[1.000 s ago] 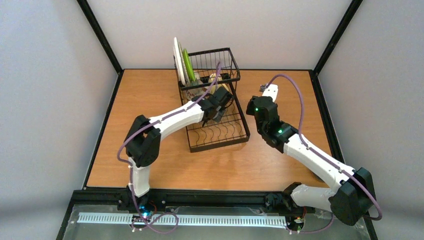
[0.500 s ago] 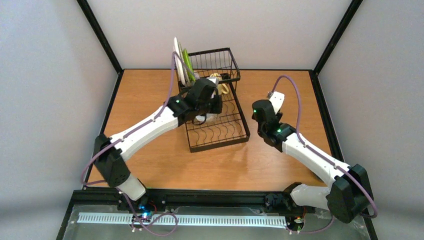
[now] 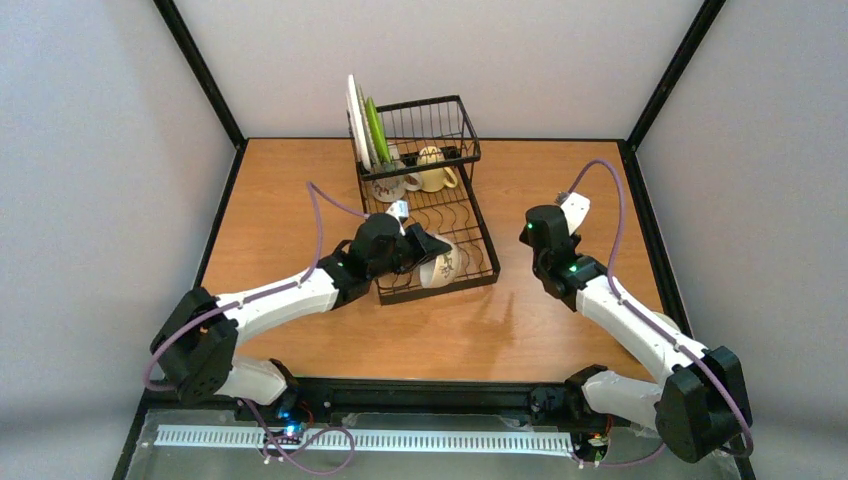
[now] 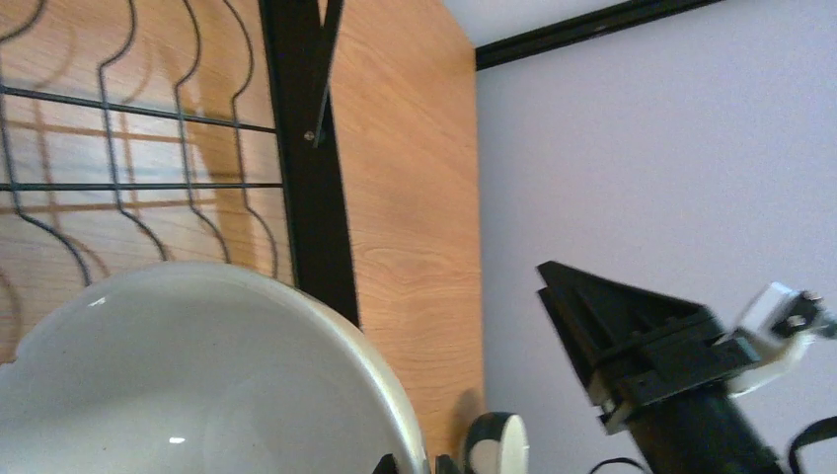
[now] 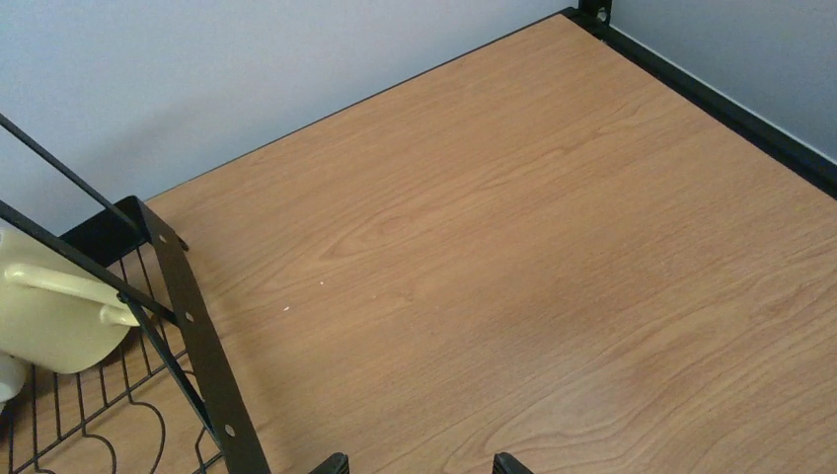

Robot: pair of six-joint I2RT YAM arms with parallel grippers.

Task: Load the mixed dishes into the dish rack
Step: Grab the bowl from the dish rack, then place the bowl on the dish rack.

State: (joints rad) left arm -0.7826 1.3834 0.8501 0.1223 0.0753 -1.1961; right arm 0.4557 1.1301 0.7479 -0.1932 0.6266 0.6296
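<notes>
Presently the left end effector (image 3: 428, 252) pinches a small bowl (image 3: 442, 268) by its rim at the near tray end of the dish rack (image 3: 440, 294), centre frame. Next, I judge, it must seat the bowl between the wires and release. The right end effector (image 5: 417, 462) gapes over the desk (image 3: 300, 200), centre right.

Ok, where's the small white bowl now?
Top view: the small white patterned bowl is over the near end of the black wire dish rack, gripped by the left hand.
</notes>
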